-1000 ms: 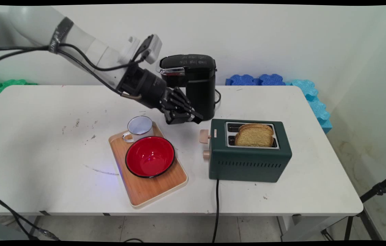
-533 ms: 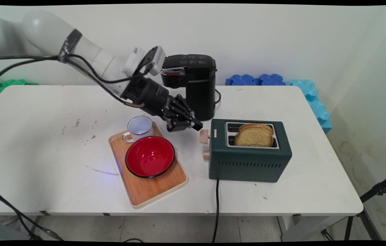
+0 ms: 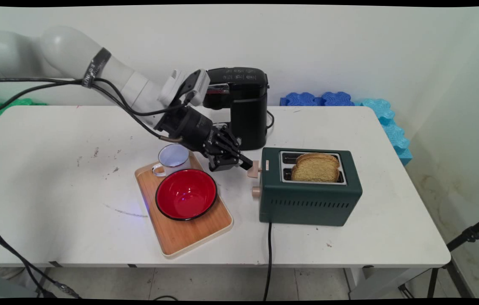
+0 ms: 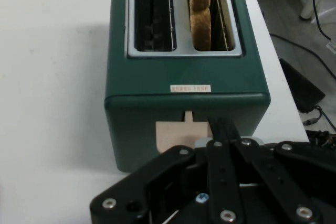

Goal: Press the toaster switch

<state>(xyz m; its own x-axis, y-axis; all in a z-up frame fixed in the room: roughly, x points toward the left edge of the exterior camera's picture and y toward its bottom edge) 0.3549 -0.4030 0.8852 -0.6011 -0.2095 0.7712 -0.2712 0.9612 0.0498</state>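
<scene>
A dark green toaster stands right of centre with toast sticking up from it. In the hand view the toast fills the right slot of the toaster and the left slot is empty. My gripper is shut, its tips right at the beige lever on the toaster's left end. Seen from the hand, the gripper lies just over the lever, seemingly touching it. A beige knob sits below the lever.
A black coffee machine stands just behind my hand. A wooden tray to the left carries a red bowl and a white mug. The toaster's black cord runs off the near edge. Blue foam blocks line the back.
My shut gripper has moved down and to the right, from beside the coffee machine to the toaster's lever. Nothing on the table has shifted.
</scene>
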